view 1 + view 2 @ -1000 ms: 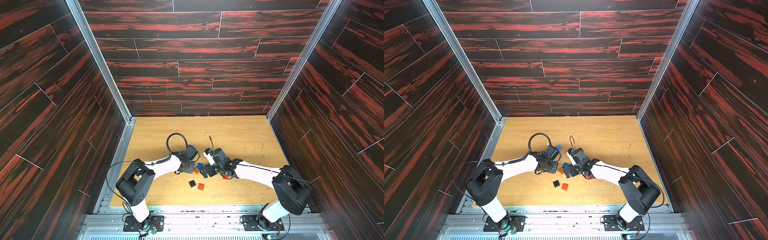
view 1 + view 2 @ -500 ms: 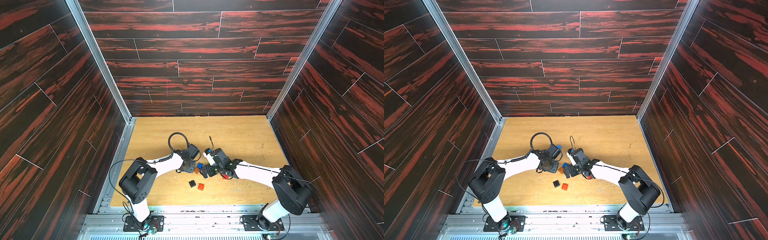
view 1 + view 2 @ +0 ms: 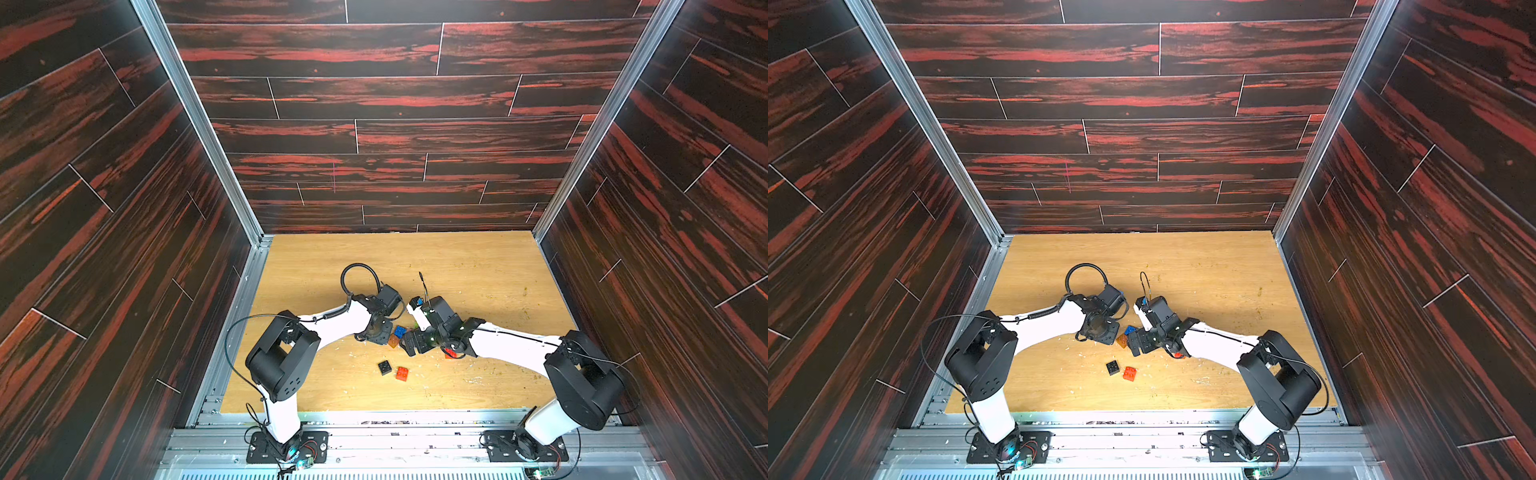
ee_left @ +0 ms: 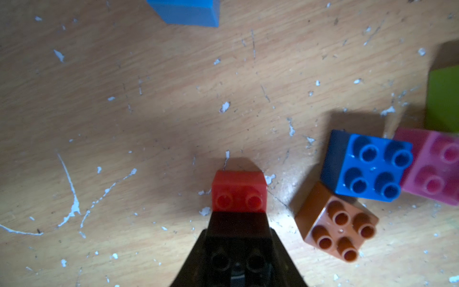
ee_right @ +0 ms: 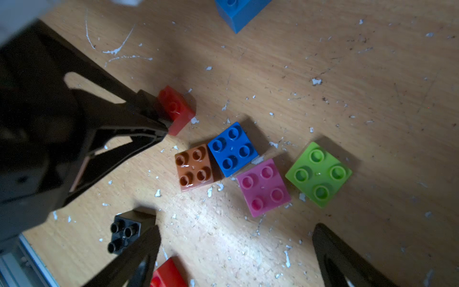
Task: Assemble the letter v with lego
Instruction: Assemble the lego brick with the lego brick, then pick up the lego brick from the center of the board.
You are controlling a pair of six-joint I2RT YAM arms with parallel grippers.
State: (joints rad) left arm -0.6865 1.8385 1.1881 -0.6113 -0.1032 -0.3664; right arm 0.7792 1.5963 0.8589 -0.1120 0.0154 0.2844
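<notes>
Gleaming small red brick (image 4: 239, 192); two round studs

Wood table (image 5: 347, 87), flecked white. Dial centred on the blue brick (image 5: 232, 149), studs up.
- Orange brick (image 5: 193, 167) at 8 o'clock, touching it.
- Pink brick (image 5: 263, 187) at 5 o'clock, corner close to the blue; contact unclear.
- Green brick (image 5: 318, 174) just past 3 o'clock, beside the pink, small gap.
- Left gripper (image 5: 159, 115) comes in from 9 o'clock, clamped on a small red brick (image 5: 177, 109) at 10 o'clock.
- Light-blue brick (image 5: 241, 12) at 12 o'clock, cut by the edge.
- Black brick (image 5: 124, 233) far out at 8 o'clock, partly behind a finger of the right gripper (image 5: 237, 225), jaws wide apart over bare table.
- Other red brick (image 5: 169, 273) at 7 o'clock, cut off.
</notes>
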